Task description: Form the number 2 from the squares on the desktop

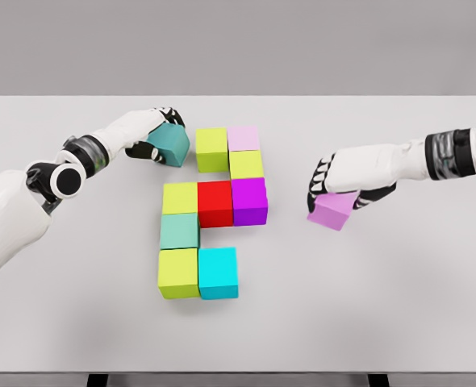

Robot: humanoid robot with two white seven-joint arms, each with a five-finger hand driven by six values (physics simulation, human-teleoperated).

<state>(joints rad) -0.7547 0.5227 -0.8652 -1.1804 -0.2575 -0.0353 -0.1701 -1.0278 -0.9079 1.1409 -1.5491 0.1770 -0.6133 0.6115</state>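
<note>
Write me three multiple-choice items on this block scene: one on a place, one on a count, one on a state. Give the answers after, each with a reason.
1. Where is the red block?
A. In the middle row, between a yellow-green block and a purple one
B. Alone at the table's far right edge
C. Stacked on the cyan block

2. How many blocks lie on the table untouched by either hand?
A. Five
B. Nine
C. Eleven

3. What is the right hand doing?
A. Resting open on bare table
B. Closed on a light purple block
C. Pressing on the red block

Answers:
1 A: the yellow-green block sits on one side of it and the purple block on the other.
2 B: nine sit in the group; the left hand grips the teal block.
3 B: its fingers wrap the light purple block, apart from the group.
</note>
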